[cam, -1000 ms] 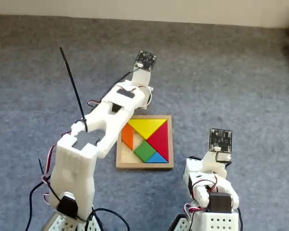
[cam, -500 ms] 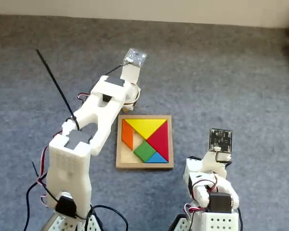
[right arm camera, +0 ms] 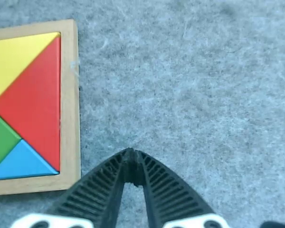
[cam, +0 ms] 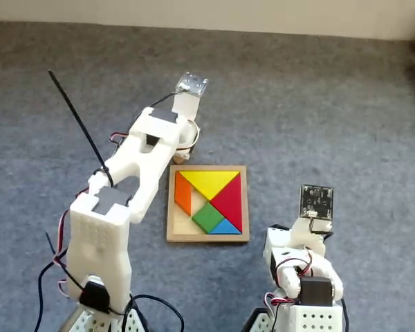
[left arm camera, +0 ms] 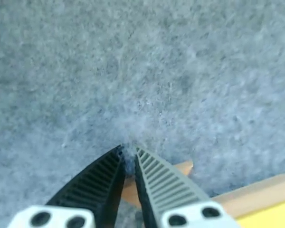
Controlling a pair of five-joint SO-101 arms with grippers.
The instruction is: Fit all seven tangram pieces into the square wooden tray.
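Note:
The square wooden tray (cam: 207, 237) lies on the carpet and holds orange (cam: 182, 195), yellow (cam: 211, 182), red (cam: 229, 200), green (cam: 207, 217) and blue (cam: 225, 226) pieces. A bare wooden patch shows at its near-left corner. My left gripper (cam: 187, 146) is down just beyond the tray's far-left corner. In the left wrist view its fingers (left arm camera: 154, 173) are shut, their tips together over a small tan wooden piece (left arm camera: 183, 168) on the carpet beside the tray's rim (left arm camera: 256, 192). My right gripper (right arm camera: 131, 164) is shut over bare carpet, right of the tray (right arm camera: 69, 118).
Grey carpet spreads on all sides of the tray. The right arm (cam: 304, 270) sits folded near the front edge, right of the tray. A black cable tie (cam: 76, 117) sticks up from the left arm. A pale wall strip runs along the far side.
The left arm swung left, uncovering the tray's far-left corner. Over the last half second it barely moved. The right arm kept still.

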